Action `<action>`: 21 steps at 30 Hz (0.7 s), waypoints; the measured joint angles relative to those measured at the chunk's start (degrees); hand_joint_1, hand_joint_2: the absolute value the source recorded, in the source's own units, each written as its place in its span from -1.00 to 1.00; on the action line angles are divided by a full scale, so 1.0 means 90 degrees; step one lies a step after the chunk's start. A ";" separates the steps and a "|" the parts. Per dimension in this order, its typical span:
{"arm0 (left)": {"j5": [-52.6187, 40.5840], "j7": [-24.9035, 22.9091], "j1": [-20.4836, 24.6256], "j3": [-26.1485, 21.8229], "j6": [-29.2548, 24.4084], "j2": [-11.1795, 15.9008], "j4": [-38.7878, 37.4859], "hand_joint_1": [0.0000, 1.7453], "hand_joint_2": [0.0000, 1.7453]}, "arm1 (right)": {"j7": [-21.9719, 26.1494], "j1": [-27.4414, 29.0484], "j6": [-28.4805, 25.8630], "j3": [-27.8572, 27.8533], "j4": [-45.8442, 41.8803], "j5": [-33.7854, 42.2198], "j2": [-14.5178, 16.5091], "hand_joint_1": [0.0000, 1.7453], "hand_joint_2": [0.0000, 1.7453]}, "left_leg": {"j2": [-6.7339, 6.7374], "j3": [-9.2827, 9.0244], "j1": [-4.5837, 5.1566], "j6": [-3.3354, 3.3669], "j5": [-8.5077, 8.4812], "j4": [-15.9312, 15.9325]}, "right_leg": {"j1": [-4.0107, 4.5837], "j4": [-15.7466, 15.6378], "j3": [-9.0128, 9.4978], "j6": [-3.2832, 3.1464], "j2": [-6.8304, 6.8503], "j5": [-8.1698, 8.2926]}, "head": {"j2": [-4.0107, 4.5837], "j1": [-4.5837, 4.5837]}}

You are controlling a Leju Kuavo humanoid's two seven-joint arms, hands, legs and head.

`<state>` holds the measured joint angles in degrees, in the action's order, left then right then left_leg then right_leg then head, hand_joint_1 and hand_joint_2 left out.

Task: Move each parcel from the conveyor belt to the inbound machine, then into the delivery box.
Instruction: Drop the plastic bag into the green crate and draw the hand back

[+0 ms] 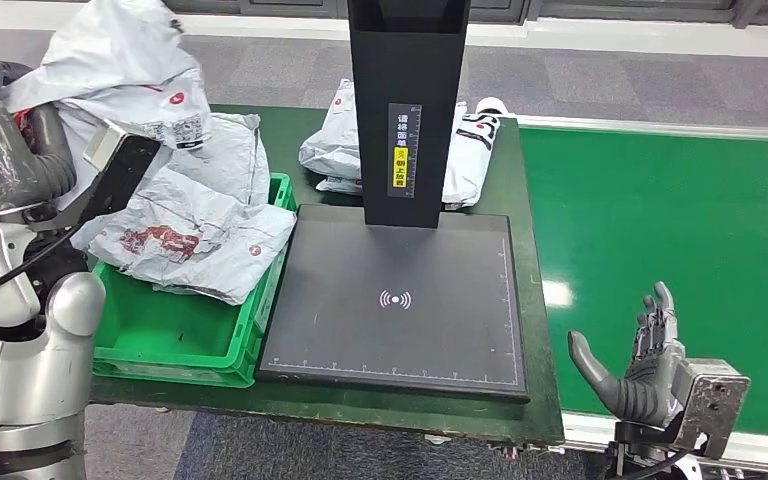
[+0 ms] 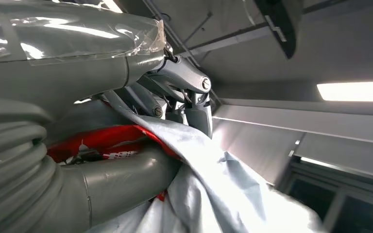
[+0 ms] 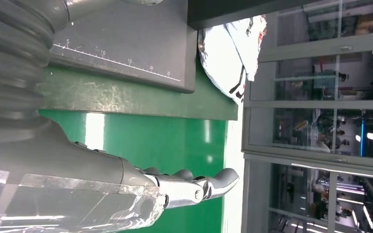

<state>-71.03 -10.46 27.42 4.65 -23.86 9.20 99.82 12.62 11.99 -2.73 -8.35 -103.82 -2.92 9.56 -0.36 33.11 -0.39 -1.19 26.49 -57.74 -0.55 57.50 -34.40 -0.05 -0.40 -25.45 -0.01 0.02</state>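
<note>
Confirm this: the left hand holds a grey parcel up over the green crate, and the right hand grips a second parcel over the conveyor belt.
Not quite. The left hand does hold a grey parcel up over the green crate, but the right hand is empty, fingers spread above the conveyor belt. The head view shows this, and the right wrist view agrees.

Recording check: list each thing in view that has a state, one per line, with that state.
Left hand: raised, gripping a grey parcel above the green crate.
Right hand: open, holding nothing, beside the green conveyor belt.
Green crate: holds crumpled grey parcels.
Scanner platform: bare, nothing on it.
Parcels behind the scanner post: lying on the table.
</note>
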 joint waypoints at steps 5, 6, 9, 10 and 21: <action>-0.0569 -0.0346 -0.0075 -0.0203 0.0514 0.0030 0.0000 1.00 1.00 | 0.0001 -0.0016 -0.0029 0.0008 0.0033 0.0003 -0.0021 -1.00 1.00 | -0.0001 0.0000 0.0000 0.0000 0.0000 0.0000 | -0.0005 -0.0001 0.0002 0.0000 0.0000 0.0001 | -0.0001 -0.0001; -0.0742 -0.0413 -0.0089 -0.0235 0.0734 0.0052 -0.0054 1.00 1.00 | 0.0000 -0.0025 -0.0036 0.0009 0.0039 0.0005 -0.0025 -1.00 1.00 | -0.0001 -0.0001 0.0000 0.0000 0.0000 0.0000 | -0.0006 -0.0001 0.0001 0.0000 0.0000 0.0001 | -0.0001 -0.0001; -0.1211 -0.0455 -0.0161 -0.0269 0.1531 0.0125 -0.0402 1.00 1.00 | -0.0016 -0.0067 -0.0027 0.0010 0.0071 0.0019 -0.0033 -1.00 1.00 | -0.0001 -0.0001 0.0001 0.0000 0.0000 0.0000 | -0.0004 -0.0002 -0.0001 0.0000 0.0000 0.0001 | 0.0000 0.0000; -0.1323 -0.0425 -0.0188 -0.0259 0.1783 0.0141 -0.0574 1.00 1.00 | -0.0025 -0.0086 -0.0004 0.0010 0.0082 0.0022 -0.0035 -1.00 1.00 | -0.0001 -0.0001 0.0001 0.0000 0.0000 0.0000 | -0.0003 -0.0002 -0.0001 0.0000 -0.0001 0.0001 | 0.0000 0.0000; -0.0770 0.0428 -0.0440 0.0805 0.3675 0.0179 -0.2843 1.00 1.00 | -0.0038 -0.0245 0.0406 0.0010 0.0225 -0.0019 -0.0042 -1.00 1.00 | 0.0001 -0.0002 0.0001 0.0001 0.0001 -0.0001 | -0.0008 -0.0004 -0.0002 0.0000 -0.0002 0.0001 | 0.0000 0.0000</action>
<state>-77.96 -6.60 23.46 11.90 9.22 10.81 74.23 12.28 9.79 0.92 -8.26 -101.79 -3.10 9.18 -0.36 33.09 -0.38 -1.19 26.50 -57.74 -0.62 57.46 -34.42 -0.05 -0.42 -25.44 -0.01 0.02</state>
